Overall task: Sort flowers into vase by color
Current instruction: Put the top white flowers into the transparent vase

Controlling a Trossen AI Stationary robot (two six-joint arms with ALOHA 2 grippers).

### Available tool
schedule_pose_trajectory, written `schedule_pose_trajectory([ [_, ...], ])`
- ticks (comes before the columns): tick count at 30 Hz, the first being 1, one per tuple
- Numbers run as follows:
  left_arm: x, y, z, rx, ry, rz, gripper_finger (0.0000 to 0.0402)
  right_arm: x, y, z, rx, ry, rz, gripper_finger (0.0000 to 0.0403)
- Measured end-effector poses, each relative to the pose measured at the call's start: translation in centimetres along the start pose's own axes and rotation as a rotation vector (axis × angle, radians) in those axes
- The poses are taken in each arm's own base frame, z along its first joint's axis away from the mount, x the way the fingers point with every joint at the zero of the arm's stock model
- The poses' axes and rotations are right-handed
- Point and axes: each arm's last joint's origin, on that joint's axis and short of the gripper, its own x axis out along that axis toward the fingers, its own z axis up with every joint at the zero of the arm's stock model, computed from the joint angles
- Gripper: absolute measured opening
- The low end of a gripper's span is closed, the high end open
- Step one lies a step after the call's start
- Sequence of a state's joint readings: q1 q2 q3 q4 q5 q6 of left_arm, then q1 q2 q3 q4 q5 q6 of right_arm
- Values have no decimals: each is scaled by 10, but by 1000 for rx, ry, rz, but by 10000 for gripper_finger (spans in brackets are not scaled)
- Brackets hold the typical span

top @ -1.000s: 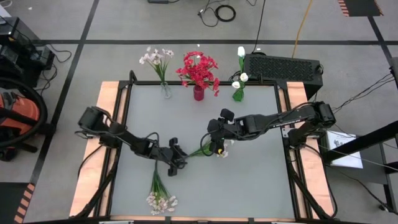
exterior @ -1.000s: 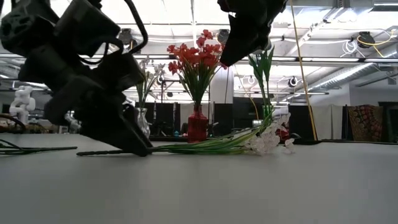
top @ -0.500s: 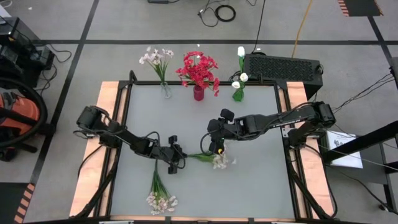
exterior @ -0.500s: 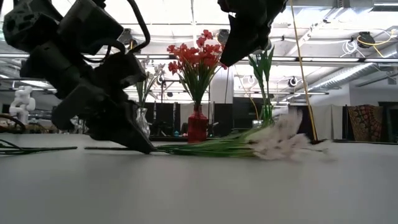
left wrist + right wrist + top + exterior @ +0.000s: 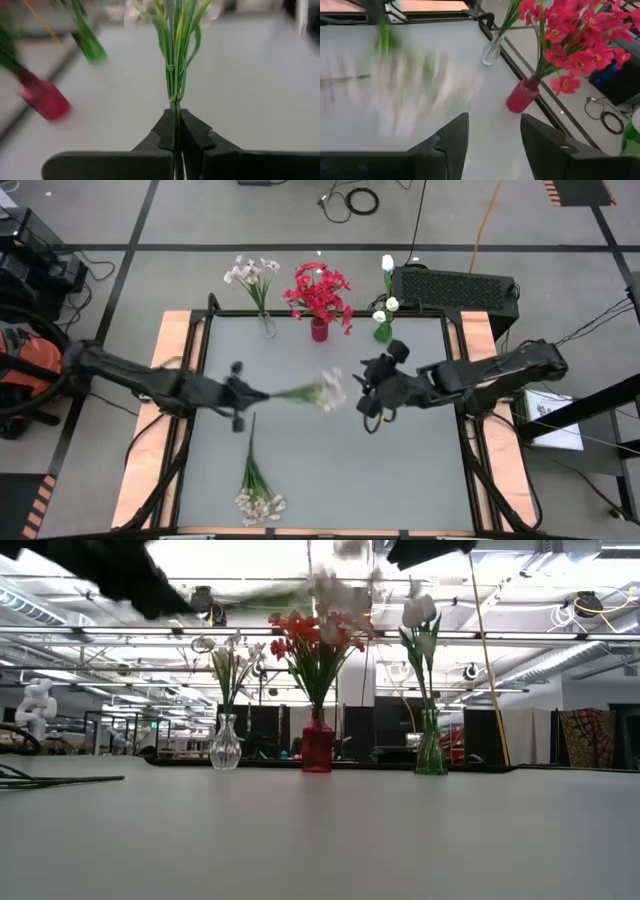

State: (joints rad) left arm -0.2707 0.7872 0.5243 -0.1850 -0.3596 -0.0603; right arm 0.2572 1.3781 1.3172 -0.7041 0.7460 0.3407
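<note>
While my left gripper [image 5: 176, 131] carries its catch above the table [image 5: 330, 470], clamped low on the stem so the blooms lead, the pale-blossom flower [image 5: 305, 392] hangs in front of the red vase [image 5: 319, 330]. My right gripper [image 5: 492, 135] waits beside it, fingers apart and empty. One more pale bunch [image 5: 256, 485] lies nearer me, well short of that vase.

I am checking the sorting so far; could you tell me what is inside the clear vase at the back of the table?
The clear vase holds green stems topped with small pale blossoms. Nothing else shows in it. Stem count cannot be told.
</note>
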Motion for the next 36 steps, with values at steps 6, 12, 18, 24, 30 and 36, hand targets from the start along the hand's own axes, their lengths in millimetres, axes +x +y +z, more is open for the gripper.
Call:
schedule_pose_trajectory([
  [6, -60, 23, 23, -39, -367, 26, 10, -3, 11, -16, -39, 7, -13, 171],
  [12, -88, 33, 36, 33, -595, 98, 10, 12, 15, -4, 29, -168, -2, 171],
  [18, -84, 32, 54, 142, -729, 185, 10, 34, 27, 27, 76, -510, 161, 171],
  [24, -51, 24, 61, 160, -708, 112, 9, 58, 48, 35, 89, -720, 272, 171],
  [30, -21, 14, 70, 134, -780, -13, 11, 69, 58, 33, 93, -793, 316, 171],
  [36, -3, 7, 74, 123, -840, -91, 18, 65, 60, 36, 58, -871, 431, 171],
])
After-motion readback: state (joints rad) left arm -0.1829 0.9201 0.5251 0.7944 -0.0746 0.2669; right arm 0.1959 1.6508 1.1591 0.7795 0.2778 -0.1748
